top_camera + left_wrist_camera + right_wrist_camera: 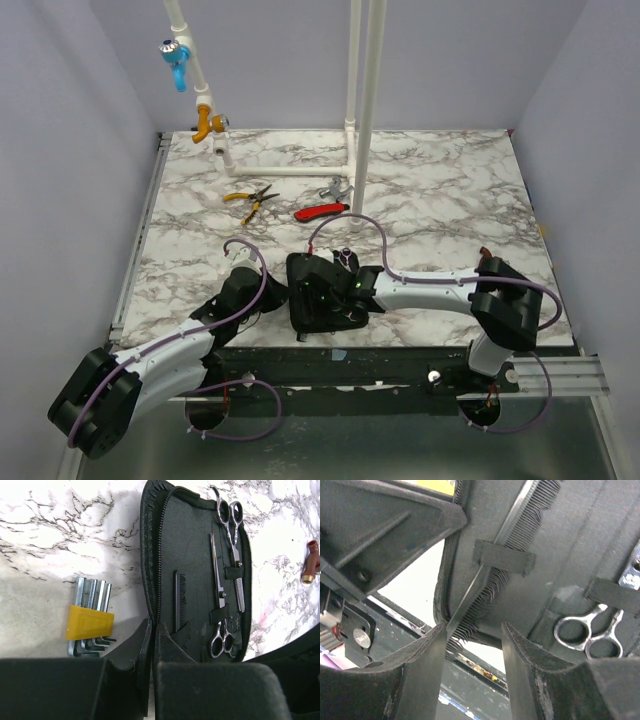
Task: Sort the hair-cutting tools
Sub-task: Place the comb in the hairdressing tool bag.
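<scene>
The black zip case [196,555] is matt woven cloth, the silver scissors [234,545] polished metal, the marbled counter [60,525] glossy.

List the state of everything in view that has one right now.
zip case: open, lying flat.
comb: tucked under its strap.
scissors: both pairs closed, strapped in.
hex keys: slotted in yellow holder.
left gripper: jaws shut on case rim.
right gripper: jaws open, straddling comb end.
</scene>
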Controlling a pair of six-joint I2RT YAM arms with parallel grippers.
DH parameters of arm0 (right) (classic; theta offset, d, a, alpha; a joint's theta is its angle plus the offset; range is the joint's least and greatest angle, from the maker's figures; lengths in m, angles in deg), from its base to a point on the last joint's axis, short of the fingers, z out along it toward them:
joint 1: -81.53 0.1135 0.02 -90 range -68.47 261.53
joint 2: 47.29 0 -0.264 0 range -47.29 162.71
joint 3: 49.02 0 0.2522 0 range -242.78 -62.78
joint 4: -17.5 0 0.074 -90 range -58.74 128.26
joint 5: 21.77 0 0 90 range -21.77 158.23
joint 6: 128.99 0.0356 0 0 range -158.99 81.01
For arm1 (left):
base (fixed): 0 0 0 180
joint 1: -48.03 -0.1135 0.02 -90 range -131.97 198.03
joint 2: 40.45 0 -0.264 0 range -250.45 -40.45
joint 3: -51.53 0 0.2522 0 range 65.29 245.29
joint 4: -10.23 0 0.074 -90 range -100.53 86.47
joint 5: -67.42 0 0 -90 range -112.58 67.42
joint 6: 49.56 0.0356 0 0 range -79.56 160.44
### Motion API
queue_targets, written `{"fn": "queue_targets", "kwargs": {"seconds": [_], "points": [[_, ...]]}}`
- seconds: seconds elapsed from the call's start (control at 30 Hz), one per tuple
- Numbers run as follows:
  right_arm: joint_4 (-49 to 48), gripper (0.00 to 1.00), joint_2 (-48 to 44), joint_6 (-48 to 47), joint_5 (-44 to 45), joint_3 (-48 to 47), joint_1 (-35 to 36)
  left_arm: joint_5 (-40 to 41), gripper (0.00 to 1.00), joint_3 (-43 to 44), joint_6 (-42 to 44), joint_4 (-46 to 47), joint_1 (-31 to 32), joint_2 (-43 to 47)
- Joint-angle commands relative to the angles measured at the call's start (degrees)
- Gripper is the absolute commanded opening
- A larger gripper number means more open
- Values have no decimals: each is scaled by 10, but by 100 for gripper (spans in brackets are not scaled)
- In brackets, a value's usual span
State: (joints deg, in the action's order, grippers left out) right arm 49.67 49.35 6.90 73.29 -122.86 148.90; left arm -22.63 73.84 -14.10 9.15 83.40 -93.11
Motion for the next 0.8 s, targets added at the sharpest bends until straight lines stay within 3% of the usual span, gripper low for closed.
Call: {"fn": "queue_targets", "kwargs": {"seconds": [0.0,0.2,0.53,0.77], "points": [[-23,51,38,9,6,-28,-2,-22,0,-3,-6,-2,7,4],[-26,49,63,16,-8,-30,-8,-22,0,-5,-5,-3,7,10],[-40,25,66,26,4,-11,-25,-30,0,-6,-1,-2,6,9],[-53,20,73,27,18,-14,-33,-38,0,-10,-3,7,6,1]]}}
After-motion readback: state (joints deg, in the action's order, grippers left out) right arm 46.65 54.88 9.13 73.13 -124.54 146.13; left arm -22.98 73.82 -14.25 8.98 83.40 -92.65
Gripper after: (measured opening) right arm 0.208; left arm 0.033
